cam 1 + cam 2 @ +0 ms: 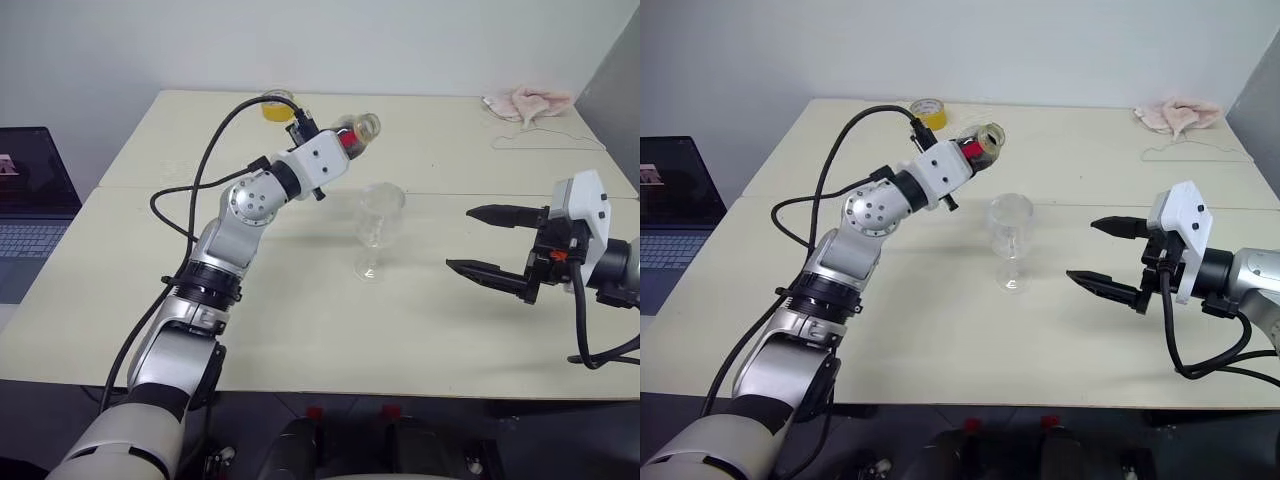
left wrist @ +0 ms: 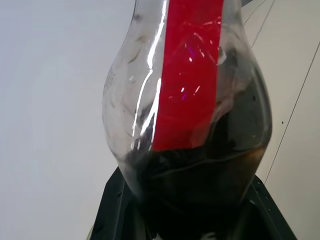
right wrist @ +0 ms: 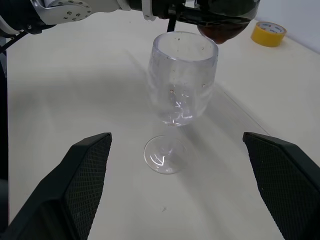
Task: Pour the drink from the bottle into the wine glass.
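Observation:
My left gripper (image 1: 970, 150) is shut on the bottle (image 1: 355, 132), a small clear one with a red label band (image 2: 187, 75), and holds it tilted in the air. The dark drink (image 2: 200, 190) lies pooled in the bottle's rounded body. The bottle hangs just behind and to the left of the wine glass (image 1: 380, 225), higher than its rim. The clear stemmed glass stands upright on the table's middle, and its bowl (image 3: 182, 80) looks empty. To the right of the glass, my right gripper (image 1: 490, 240) is open and points at it, fingers (image 3: 85, 170) spread wide and holding nothing.
A yellow tape roll (image 1: 278, 105) lies at the table's far edge behind the bottle. A pink cloth (image 1: 527, 102) and a thin wire (image 1: 545, 140) lie at the far right. A laptop (image 1: 30, 200) sits off the table to the left.

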{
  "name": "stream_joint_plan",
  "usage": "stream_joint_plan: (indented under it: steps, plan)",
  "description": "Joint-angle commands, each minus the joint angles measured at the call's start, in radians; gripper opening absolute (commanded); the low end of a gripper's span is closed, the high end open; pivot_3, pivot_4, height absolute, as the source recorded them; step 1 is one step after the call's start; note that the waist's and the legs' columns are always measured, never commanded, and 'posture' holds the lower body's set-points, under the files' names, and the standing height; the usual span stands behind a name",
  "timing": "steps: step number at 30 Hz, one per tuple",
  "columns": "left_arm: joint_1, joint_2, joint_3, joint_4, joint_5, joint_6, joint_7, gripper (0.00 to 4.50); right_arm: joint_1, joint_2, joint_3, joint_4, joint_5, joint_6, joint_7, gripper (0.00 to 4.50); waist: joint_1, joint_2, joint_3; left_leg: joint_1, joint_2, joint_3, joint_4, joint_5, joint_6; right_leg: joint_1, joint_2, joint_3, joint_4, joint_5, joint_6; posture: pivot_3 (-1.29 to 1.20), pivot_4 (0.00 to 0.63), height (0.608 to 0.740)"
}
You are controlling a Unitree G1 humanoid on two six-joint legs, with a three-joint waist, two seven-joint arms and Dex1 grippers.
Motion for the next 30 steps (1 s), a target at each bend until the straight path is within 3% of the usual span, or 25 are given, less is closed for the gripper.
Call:
stream_joint_plan:
  steps: [1,30]
  plan:
    - [-0.040,0.006,0.003,-0.034,0.021,-0.055,0.016,1.02,-0.002,0.003,-0.032,-0.036,0.020,-0.008,-0.011,4.50,0.000,0.000,0.000,0.000,0.000,0.000,0.000,0.000,0.000,0.000,0.000,0.000,0.000,0.000,0.000,0.00,0.150,0.740]
    - [-0.039,0.099,-0.012,-0.024,0.236,-0.315,0.134,0.98,0.010,0.005,-0.036,-0.051,0.023,-0.004,-0.038,4.50,0.000,0.000,0.000,0.000,0.000,0.000,0.002,0.000,0.000,0.000,0.000,0.000,0.001,0.000,0.000,0.00,0.150,0.740]
